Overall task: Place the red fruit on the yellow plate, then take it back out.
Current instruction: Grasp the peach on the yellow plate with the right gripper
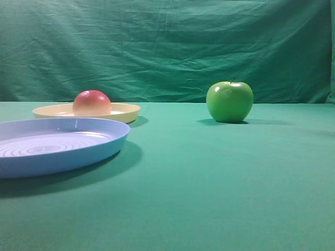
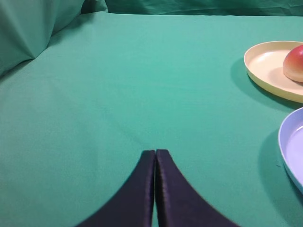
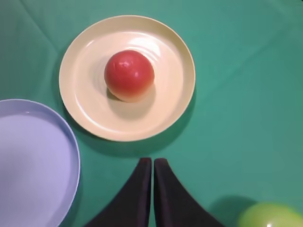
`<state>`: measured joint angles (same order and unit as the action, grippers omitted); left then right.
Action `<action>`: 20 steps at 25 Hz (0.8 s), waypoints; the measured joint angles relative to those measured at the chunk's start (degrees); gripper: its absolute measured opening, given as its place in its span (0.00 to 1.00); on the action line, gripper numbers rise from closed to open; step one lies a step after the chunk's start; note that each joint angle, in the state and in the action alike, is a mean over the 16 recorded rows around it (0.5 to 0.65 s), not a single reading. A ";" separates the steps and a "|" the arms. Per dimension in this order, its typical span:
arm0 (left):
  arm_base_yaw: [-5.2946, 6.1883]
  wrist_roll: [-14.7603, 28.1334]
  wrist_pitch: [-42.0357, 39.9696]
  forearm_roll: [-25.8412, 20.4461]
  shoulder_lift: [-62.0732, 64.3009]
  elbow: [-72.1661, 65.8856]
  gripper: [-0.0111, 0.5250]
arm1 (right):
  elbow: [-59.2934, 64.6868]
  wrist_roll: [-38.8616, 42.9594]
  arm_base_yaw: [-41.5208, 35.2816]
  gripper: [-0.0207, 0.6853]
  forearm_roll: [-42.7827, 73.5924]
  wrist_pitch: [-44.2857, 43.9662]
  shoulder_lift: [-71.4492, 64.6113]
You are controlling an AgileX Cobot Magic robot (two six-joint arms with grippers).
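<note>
The red fruit rests on the yellow plate at the back left of the table. From above, the red fruit lies near the middle of the yellow plate. My right gripper hangs shut and empty above the cloth, just short of the plate's near rim. My left gripper is shut and empty over bare cloth, well left of the yellow plate and the red fruit. Neither gripper shows in the exterior high view.
A light blue plate with concentric rings sits at the front left, next to the yellow one. A shiny green apple stands at the back right, and the green apple lies by my right gripper. Green cloth covers table and backdrop.
</note>
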<state>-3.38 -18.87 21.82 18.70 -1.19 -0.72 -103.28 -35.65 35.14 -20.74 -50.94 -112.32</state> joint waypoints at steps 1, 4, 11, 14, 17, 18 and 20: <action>0.00 0.00 0.00 0.00 0.00 0.00 0.02 | -1.86 -0.67 0.42 0.04 -0.38 0.15 -1.93; 0.00 0.00 0.00 0.00 0.00 0.00 0.02 | -6.60 -2.71 1.69 0.08 -1.83 1.17 -7.24; 0.00 0.00 0.00 0.00 0.00 0.00 0.02 | -13.09 -7.08 4.11 0.39 -6.07 6.43 -16.46; 0.00 0.00 0.00 0.00 0.00 0.00 0.02 | -14.09 -8.24 4.69 0.56 -7.83 9.57 -19.11; 0.00 0.00 0.00 0.00 0.00 0.00 0.02 | -14.37 -9.14 4.90 0.72 -9.60 12.85 -21.23; 0.00 0.00 0.00 0.00 0.00 0.00 0.02 | -14.40 -9.41 4.91 0.77 -10.13 13.84 -21.88; 0.00 0.00 0.00 0.00 0.00 0.00 0.02 | -14.42 -9.90 4.91 0.85 -11.02 15.62 -23.10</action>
<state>-3.38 -18.87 21.82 18.70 -1.19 -0.72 -117.70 -45.54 40.06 -31.75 -35.33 -135.42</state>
